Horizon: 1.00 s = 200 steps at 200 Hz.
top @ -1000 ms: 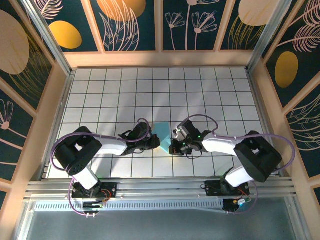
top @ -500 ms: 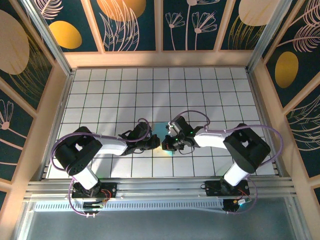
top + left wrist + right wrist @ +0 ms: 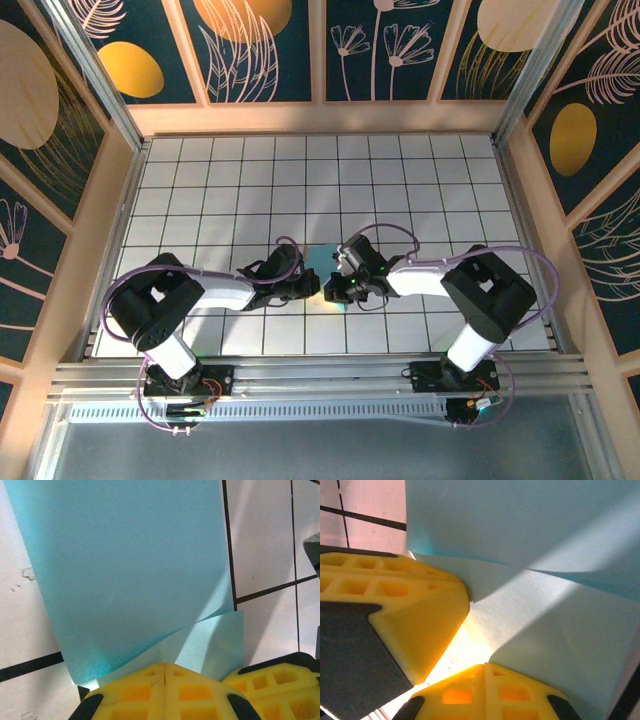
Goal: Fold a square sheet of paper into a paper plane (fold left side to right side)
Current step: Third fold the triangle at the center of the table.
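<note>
Left claw (image 3: pixel 164 669) and right claw (image 3: pixel 485 669), both with tips pressed together, meet at the blue paper sheet (image 3: pixel 130 565), which lies just ahead of them with one flap arched over. A clean fold probably requires matching the edges before flattening the crease.

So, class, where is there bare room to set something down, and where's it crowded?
Free: far rows of the white gridded table, up to the wooden back wall. Crowded: near centre, where left gripper and right gripper meet at the light-blue paper sheet.
</note>
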{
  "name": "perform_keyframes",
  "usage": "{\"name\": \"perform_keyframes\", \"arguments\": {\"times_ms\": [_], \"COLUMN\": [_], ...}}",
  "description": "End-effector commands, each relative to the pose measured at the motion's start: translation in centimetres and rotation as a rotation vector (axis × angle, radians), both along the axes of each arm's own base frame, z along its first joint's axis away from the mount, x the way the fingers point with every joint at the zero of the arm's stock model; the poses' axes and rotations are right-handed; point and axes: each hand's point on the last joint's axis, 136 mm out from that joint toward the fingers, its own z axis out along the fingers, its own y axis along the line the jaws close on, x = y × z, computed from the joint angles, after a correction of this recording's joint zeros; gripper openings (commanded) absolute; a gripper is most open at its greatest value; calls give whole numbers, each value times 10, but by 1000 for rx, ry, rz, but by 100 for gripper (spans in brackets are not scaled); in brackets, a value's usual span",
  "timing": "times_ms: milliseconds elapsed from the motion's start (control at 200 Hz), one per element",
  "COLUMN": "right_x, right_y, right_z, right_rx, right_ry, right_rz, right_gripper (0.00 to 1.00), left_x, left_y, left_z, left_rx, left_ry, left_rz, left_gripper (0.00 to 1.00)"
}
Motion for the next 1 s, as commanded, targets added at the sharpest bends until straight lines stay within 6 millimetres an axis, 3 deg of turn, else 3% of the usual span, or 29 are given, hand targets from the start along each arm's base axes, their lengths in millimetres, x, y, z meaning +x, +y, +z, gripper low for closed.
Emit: {"name": "perform_keyframes", "arguments": {"times_ms": [0, 365, 551, 766, 911, 996], "right_x": [-25, -55, -61, -30, 4, 19], "right_y": [-25, -57, -69, -72, -74, -71], "right_z": [-18, -24, -22, 13, 46, 60], "right_rx": [-80, -123, -143, -123, -79, -41], "right_ry": [76, 131, 127, -10, -177, -263], "right_rz": [-17, -38, -53, -64, -86, -82], "right_gripper": [0, 0, 0, 0, 22, 34], "left_x": [-6, -5, -5, -5, -4, 1], "left_y": [27, 29, 23, 10, 0, -4], "left_z": [-24, -22, -19, -18, -11, 2], "left_rx": [146, 152, 124, 65, 10, -22], "left_ry": [31, 20, 23, 47, 45, 18], "left_rz": [29, 32, 26, 13, 6, 16], "left_gripper": [0, 0, 0, 0, 0, 7]}}
